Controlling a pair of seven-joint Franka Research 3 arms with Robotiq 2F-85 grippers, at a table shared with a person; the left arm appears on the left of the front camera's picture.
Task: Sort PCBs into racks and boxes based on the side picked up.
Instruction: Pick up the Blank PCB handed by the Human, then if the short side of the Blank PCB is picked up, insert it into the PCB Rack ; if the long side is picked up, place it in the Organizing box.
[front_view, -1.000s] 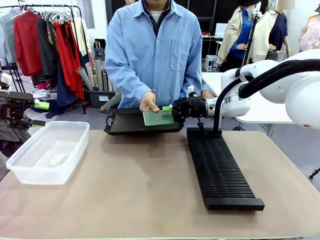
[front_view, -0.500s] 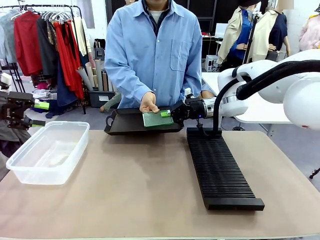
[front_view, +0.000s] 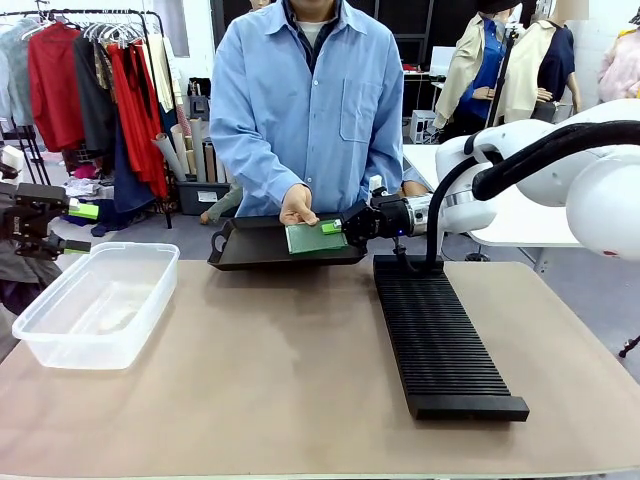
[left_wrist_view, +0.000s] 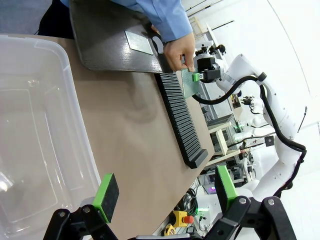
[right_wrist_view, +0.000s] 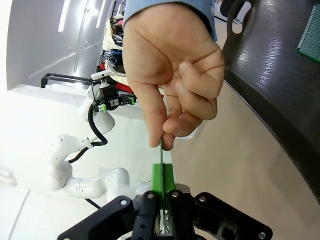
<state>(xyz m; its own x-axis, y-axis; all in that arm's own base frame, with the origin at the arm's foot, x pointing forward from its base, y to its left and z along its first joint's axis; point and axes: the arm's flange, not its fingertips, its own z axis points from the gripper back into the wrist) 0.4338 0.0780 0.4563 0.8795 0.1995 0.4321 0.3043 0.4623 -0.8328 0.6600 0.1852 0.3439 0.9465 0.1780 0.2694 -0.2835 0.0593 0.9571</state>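
Right gripper (front_view: 335, 228): pressed together on one edge of the PCB (front_view: 314, 238), green face up.
Hand (front_view: 298, 206): pinches the PCB's opposite end, above the tray (front_view: 260, 255).
Rack (front_view: 437, 335): just beside the tray, on its right.
Left gripper (left_wrist_view: 165, 192): spread, over the box (front_view: 90, 305).

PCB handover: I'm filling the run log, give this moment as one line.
right end effector: shut on PCB | person's hand: pinching PCB | left end effector: open

The bench (front_view: 250, 380) had a matt, smooth tan top, and the box (front_view: 70, 352) was clear, glossy plastic. The rack (front_view: 440, 340) looked matt black and ribbed; the tray (front_view: 255, 246) showed a faintly grained black sheen.
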